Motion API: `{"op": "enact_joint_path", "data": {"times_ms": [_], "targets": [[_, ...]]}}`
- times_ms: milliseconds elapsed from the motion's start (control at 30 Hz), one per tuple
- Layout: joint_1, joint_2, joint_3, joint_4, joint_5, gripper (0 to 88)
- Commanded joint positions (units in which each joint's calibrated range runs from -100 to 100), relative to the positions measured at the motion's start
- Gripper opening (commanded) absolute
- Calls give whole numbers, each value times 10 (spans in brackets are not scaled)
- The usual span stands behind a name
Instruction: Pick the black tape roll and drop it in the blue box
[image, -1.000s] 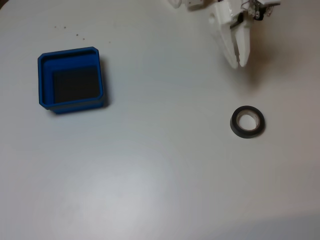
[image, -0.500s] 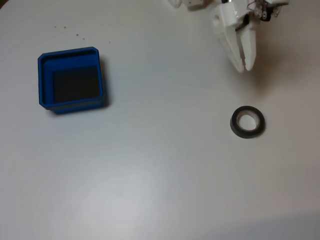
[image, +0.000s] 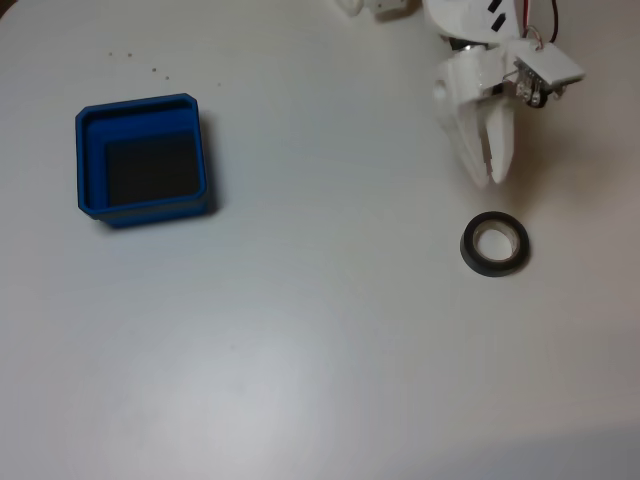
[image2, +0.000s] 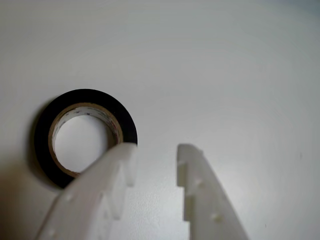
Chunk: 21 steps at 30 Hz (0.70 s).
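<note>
My gripper (image: 495, 178) hangs above the white worktop (image: 320, 330), short of the black tape roll (image: 495, 244), which lies flat in the fixed view near the right side, just below my fingertips and apart from them. My jaws are slightly parted, with a narrow gap between the two white fingers, and they hold nothing. In the wrist view the roll (image2: 85, 136) sits to the left of my gripper (image2: 157, 152), its pale core facing up, and my left finger (image2: 107, 185) overlaps its lower right edge in the picture; I judge that this is only because I am above it, not touching it, since the fixed view shows clear worktop between us. The roll lies flat, so I think the sensible grip is across one wall of the ring, one finger in the hole and one outside. For that I would need to shift towards the roll so the wall falls into the gap, and possibly part my jaws wider, before coming down. The blue box (image: 143, 160) stands well apart, at the left of the fixed view, open side up and its dark floor bare, so the carry across the worktop is yet to come. The pick itself has not begun.
</note>
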<state>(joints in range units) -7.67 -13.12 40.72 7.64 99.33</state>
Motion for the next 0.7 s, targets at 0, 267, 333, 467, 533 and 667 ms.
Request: {"op": "enact_joint_path", "data": {"times_ms": [0,267,333,467,533,667], "targets": [[3,23,-68,-5,-1,15],[3,84,-165,137,-4,15],[3,86,-217,221,-27,15],[0,109,-356,390,-91,15],[-2,141,-438,460,-111,15],[-2,219,-576,556,-116,15]]}}
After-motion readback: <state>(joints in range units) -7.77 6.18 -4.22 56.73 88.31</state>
